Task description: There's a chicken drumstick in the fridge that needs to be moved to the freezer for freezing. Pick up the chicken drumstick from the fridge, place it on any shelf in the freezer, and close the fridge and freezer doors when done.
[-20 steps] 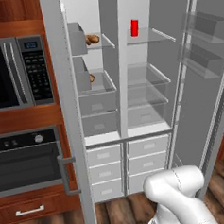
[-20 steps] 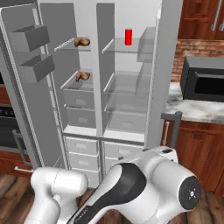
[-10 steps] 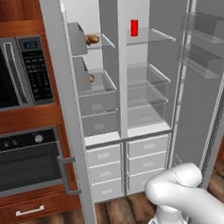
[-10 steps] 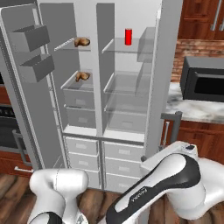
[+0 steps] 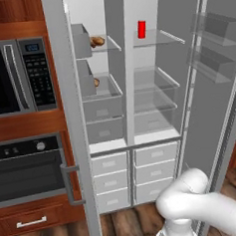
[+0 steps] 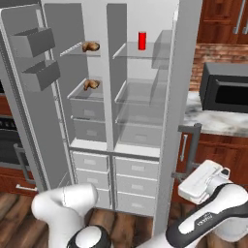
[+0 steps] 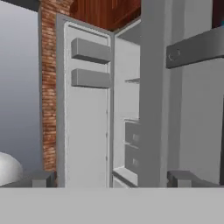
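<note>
Both doors of the grey unit stand open. The chicken drumstick [image 5: 97, 41] [image 6: 90, 46], a tan lump, lies on the top glass shelf [image 6: 77, 50] of the left section, the fridge [image 5: 103, 121]. The right section, the freezer [image 5: 154, 112] [image 6: 138, 116], has several glass shelves [image 5: 156, 102] and grey drawers. My gripper [image 7: 113, 179] is open and holds nothing. It hangs low at the far right, by the edge of the right door [image 7: 153, 87] [image 6: 179, 97], and faces the left door's inner side [image 7: 87, 122]. It is far from the drumstick.
A similar lump [image 5: 96, 82] [image 6: 91, 84] sits on the shelf below the drumstick. A red can [image 5: 142, 29] [image 6: 142, 40] stands on the freezer's top shelf. A microwave [image 5: 17, 77] and an oven [image 5: 29, 171] flank the left door [image 5: 70, 118]; a counter with another microwave [image 6: 225, 87] lies right.
My arm has swung to the right, carrying the hand out beside the right door. The jaws stayed open. The food, the can and both doors have not moved.
</note>
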Available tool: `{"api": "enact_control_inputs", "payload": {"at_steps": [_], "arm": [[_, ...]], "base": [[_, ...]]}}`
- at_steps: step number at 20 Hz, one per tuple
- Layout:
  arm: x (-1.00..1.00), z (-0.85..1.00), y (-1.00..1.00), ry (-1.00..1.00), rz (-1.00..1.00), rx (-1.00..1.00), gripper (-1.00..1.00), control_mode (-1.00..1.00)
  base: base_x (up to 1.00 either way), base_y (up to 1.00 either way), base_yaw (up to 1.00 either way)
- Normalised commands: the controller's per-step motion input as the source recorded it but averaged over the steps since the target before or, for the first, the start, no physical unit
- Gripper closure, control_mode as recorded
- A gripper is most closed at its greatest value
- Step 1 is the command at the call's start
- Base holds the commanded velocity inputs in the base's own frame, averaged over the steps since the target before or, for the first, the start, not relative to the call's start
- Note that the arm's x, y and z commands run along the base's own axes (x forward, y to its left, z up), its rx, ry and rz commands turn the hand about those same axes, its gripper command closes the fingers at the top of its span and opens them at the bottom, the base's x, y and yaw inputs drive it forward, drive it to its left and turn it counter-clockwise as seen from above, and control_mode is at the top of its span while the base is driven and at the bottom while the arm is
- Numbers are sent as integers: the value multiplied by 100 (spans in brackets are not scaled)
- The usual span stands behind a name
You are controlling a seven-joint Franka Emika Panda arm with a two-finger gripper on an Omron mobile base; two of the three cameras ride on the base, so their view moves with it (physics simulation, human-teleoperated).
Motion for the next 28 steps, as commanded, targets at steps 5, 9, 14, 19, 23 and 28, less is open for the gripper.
{"api": "enact_control_inputs", "payload": {"at_steps": [5,9,14,19,23,28], "arm": [[47,-43,-68,-16,13,14,-100,-100],[62,-50,-29,-13,8,1,-100,-100],[47,-23,-37,-7,0,0,-100,-100],[51,-28,-32,0,0,-7,-100,-100],[15,-13,0,0,2,-7,-100,-100],[5,0,8,0,14,-2,-100,-100]], "base": [[0,0,0],[0,0,0],[0,0,0],[0,0,0],[0,0,0],[0,0,0]]}}
